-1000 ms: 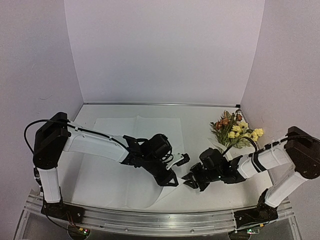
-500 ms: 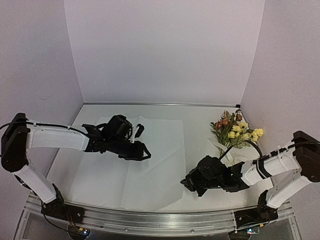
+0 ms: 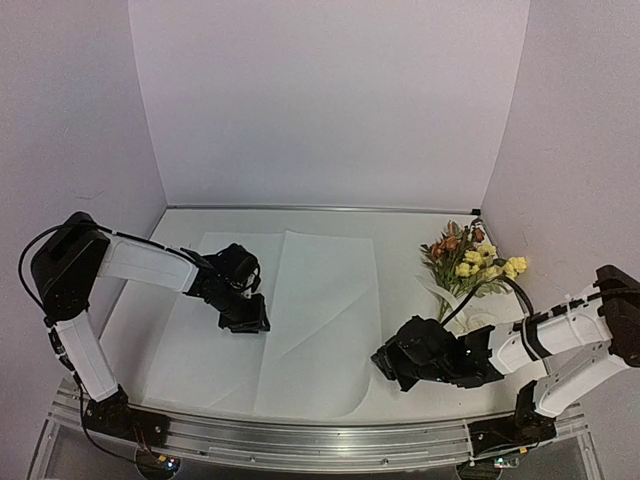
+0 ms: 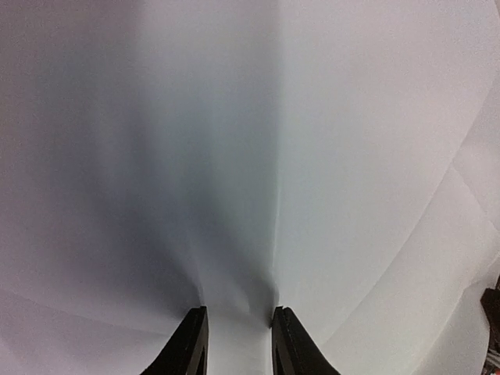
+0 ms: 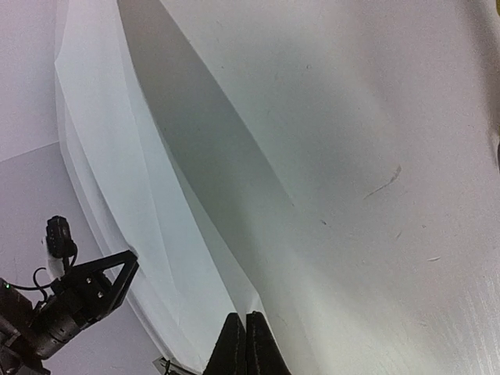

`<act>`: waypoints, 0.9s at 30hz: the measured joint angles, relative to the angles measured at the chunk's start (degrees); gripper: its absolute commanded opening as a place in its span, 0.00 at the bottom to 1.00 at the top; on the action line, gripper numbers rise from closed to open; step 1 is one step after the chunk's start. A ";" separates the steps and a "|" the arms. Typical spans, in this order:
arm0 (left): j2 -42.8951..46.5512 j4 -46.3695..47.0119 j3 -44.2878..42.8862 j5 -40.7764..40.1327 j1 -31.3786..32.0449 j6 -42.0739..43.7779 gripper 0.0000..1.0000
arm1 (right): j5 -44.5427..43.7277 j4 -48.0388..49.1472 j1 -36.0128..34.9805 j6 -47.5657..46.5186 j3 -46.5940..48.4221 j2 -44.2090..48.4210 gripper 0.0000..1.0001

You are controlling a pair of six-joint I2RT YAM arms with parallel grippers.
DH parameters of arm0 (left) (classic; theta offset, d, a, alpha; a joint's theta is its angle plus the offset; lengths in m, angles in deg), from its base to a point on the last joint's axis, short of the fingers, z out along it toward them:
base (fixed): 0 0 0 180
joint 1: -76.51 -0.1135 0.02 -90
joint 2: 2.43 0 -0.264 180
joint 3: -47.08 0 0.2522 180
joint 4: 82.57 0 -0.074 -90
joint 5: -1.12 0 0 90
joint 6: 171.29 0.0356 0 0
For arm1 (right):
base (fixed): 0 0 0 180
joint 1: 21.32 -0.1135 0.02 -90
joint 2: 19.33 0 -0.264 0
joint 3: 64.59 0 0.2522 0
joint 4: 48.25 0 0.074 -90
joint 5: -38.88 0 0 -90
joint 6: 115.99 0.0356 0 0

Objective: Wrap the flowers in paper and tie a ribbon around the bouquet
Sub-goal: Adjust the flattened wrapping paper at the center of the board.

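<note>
the paper lies spread on the desk, flowers at the far right corner; left pincer sits on its left half, fingers slightly apart, cannot tell if grasping; right pincer is clenched at its right edge

paper mid-table, flowers to its right, apart

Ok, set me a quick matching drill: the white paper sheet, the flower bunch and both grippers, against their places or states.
1 large thin white paper sheet
2 bunch of yellow, pink and orange flowers
3 left gripper
4 right gripper

A jaws shut
B jaws apart over the sheet
C at the far right
D spread out in the middle

Pairs: 1-D, 2-C, 3-B, 4-A
</note>
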 measured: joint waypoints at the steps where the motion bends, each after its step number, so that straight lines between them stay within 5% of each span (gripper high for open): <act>1: -0.66 -0.34 -0.96 0.43 -0.69 0.20 0.29 | -0.34 -0.10 -0.05 -0.01 0.00 0.29 0.00; 15: -18.92 -5.07 -26.03 2.88 -6.59 8.36 0.27 | 0.23 -1.55 -1.42 -0.13 5.58 -3.90 0.00; 21: -21.03 -7.44 -29.75 2.49 -7.56 11.34 0.27 | 2.98 -0.71 -2.38 -0.15 11.89 -10.49 0.01; 27: -21.11 -7.59 -29.83 2.45 -7.58 12.61 0.27 | 4.46 -1.02 -2.63 -1.24 13.48 -11.66 0.45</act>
